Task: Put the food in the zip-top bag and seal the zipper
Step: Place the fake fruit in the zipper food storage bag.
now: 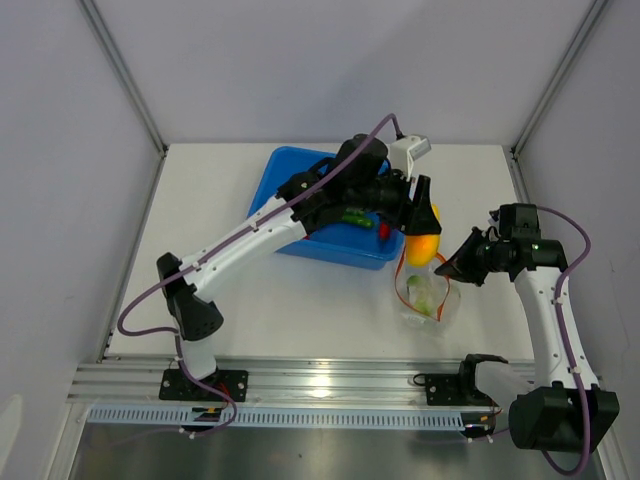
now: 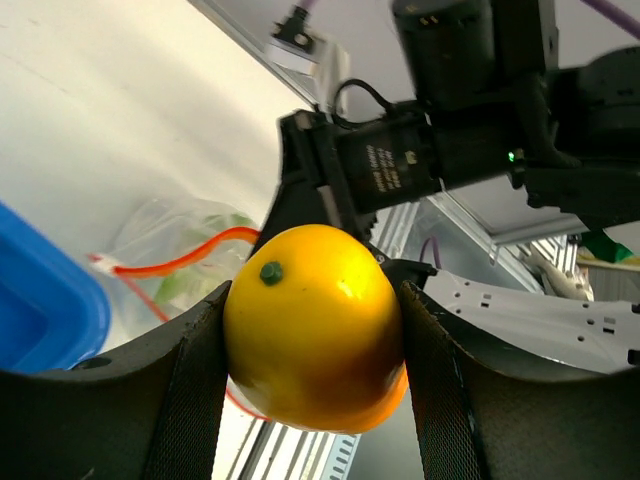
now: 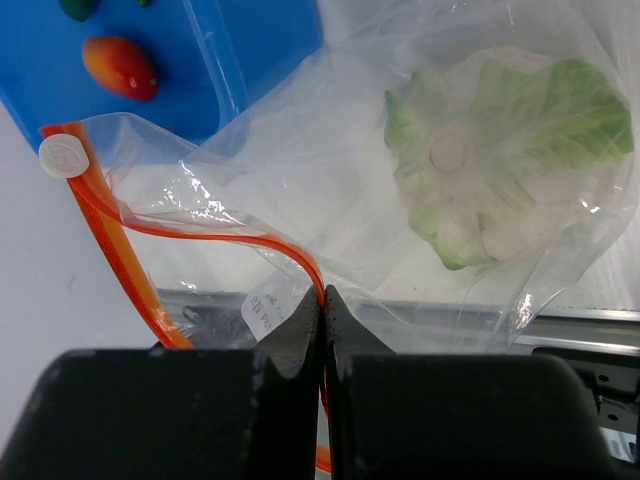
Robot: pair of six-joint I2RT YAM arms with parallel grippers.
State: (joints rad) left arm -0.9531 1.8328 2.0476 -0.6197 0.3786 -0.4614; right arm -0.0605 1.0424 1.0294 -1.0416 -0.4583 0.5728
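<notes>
My left gripper (image 2: 312,330) is shut on a yellow-orange fruit (image 2: 315,320), held in the air above the bag's mouth; the fruit also shows in the top view (image 1: 424,245). The clear zip-top bag (image 1: 425,295) lies on the table right of the blue tub, with a white and green cauliflower (image 3: 500,150) inside. My right gripper (image 3: 322,300) is shut on the orange-red zipper strip (image 3: 230,232) at the bag's right lip and holds the mouth open. A red chili (image 3: 120,66) and green pieces (image 1: 355,216) lie in the tub.
The blue plastic tub (image 1: 300,180) stands at the back centre, under the left arm. A metal rail (image 1: 330,380) runs along the table's near edge. White walls close in the table at the back and sides.
</notes>
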